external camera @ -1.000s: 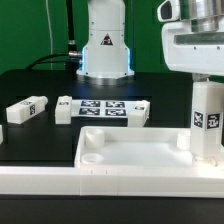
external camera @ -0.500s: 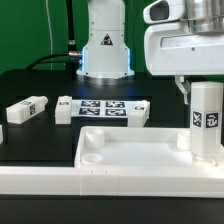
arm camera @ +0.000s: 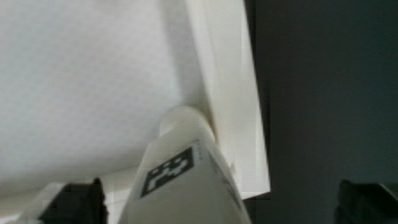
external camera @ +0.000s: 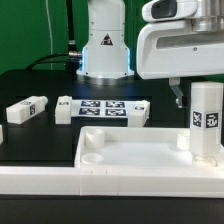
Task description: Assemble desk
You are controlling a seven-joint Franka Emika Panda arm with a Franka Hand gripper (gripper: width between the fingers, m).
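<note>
The white tabletop (external camera: 130, 152) lies tray-side up at the front, its raised rim showing. One white tagged leg (external camera: 207, 120) stands upright in the tabletop's corner at the exterior view's right. My gripper (external camera: 197, 88) straddles the top of that leg, open, with one finger (external camera: 177, 95) showing apart from it. In the wrist view the leg (arm camera: 178, 170) rises between my dark fingertips (arm camera: 75, 205), which stand wide on either side without touching it, over the tabletop (arm camera: 89, 80). My gripper (arm camera: 217, 208) holds nothing.
A loose tagged leg (external camera: 27, 108) lies at the exterior view's left, another white block (external camera: 3, 131) at the edge. The marker board (external camera: 105, 108) lies behind the tabletop, with a block (external camera: 64, 108) at its end. A long white rail (external camera: 100, 182) borders the front. The robot base (external camera: 105, 50) stands behind.
My jaws have opened off the upright leg, and the gripper has shifted toward the exterior view's left. The leg stays standing in its corner.
</note>
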